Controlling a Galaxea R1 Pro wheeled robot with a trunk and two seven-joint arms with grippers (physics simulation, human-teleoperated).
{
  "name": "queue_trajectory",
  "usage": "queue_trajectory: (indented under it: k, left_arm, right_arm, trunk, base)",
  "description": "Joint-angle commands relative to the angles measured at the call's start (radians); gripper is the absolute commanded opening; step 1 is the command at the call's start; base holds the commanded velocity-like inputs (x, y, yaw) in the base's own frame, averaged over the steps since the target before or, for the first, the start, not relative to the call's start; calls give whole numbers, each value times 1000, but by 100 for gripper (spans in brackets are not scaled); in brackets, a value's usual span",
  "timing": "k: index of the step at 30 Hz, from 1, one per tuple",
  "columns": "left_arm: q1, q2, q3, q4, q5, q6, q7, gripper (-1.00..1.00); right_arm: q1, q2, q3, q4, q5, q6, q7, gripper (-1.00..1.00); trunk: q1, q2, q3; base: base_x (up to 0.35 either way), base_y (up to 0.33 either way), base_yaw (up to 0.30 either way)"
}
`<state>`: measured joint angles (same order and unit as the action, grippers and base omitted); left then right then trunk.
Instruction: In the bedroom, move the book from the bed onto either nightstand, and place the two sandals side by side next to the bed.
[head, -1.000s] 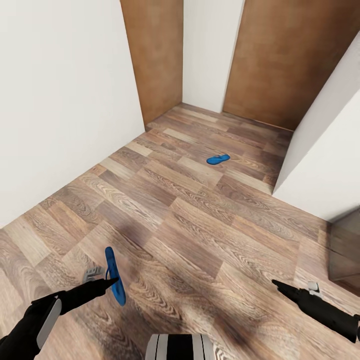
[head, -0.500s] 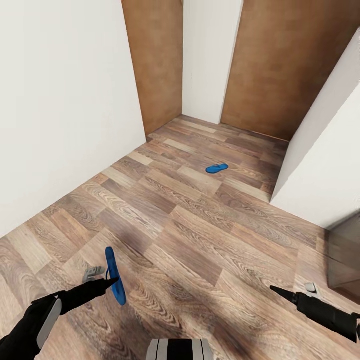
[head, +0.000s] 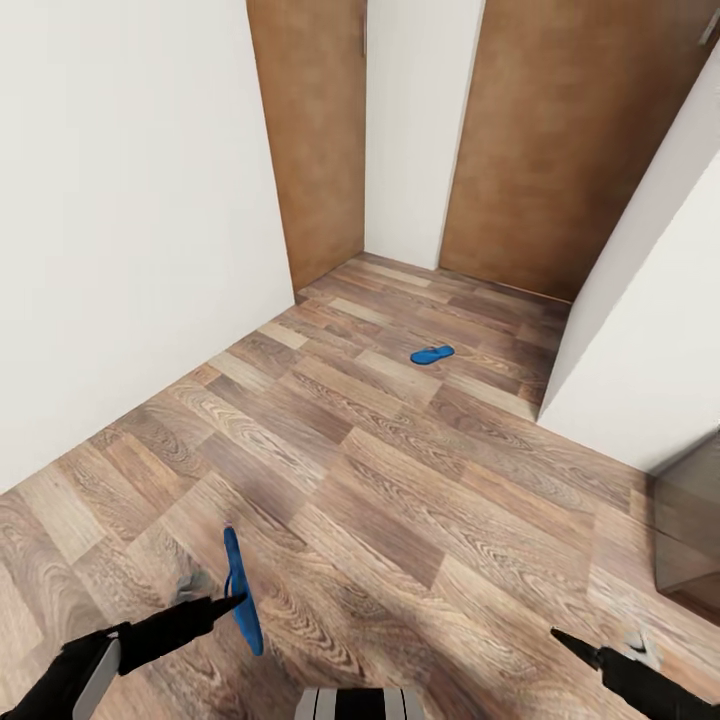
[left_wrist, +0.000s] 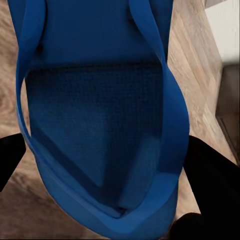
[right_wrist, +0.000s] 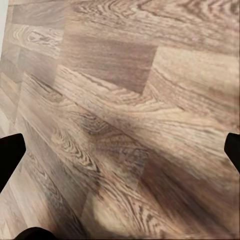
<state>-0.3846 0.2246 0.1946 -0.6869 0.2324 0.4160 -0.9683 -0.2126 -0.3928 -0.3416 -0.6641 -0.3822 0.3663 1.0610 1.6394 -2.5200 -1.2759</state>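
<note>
Left gripper (head: 232, 602) clamping a blue sandal (head: 241, 592), right gripper (head: 560, 636) spread wide, second sandal (head: 431, 354) near doors (head: 540, 140)

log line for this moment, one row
left gripper: shut on held sandal | right gripper: open, empty, over floor | second sandal: on floor near doors

Bright blue sandals (head: 242, 590), brown wood-grain plank floor (head: 420, 500), white walls (head: 120, 200), black fingers (left_wrist: 212, 185).

The floor (head: 420, 500) is showing matt, grained wood planks. Between the left black fingers (left_wrist: 210, 175), the sandal (left_wrist: 100, 125) is looking like smooth blue rubber with a finely textured, matt footbed.
</note>
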Motion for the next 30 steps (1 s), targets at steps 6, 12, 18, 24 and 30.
queue_trajectory:
  k: [6,12,18,24,30]
  left_arm:
    - [0,-2,0,132,8,-101,-25,-100]
    - [0,-5,-3,194,6,-168,-18,-100]
    - [0,-5,-2,205,4,-175,-17,-100]
    - [0,-7,-3,207,4,-175,-15,-100]
    - [0,-29,-3,285,4,-254,69,-100]
  right_arm:
    - [-1,-5,-5,194,-6,-61,-4,100]
    - [-1,-5,-2,261,-6,-98,-5,100]
    - [-1,-5,-3,265,-6,-150,-8,100]
    - [-1,-1,-2,315,-6,-184,-9,100]
    - [-1,6,3,391,-4,-317,-31,100]
  trunk:
    - [-3,1,23]
    - [-6,3,46]
    - [-8,4,69]
    - [-11,5,92]
    - [-14,7,116]
  base:
    - [0,0,0]
    - [0,0,0]
    - [0,0,0]
    - [0,0,0]
    - [0,0,0]
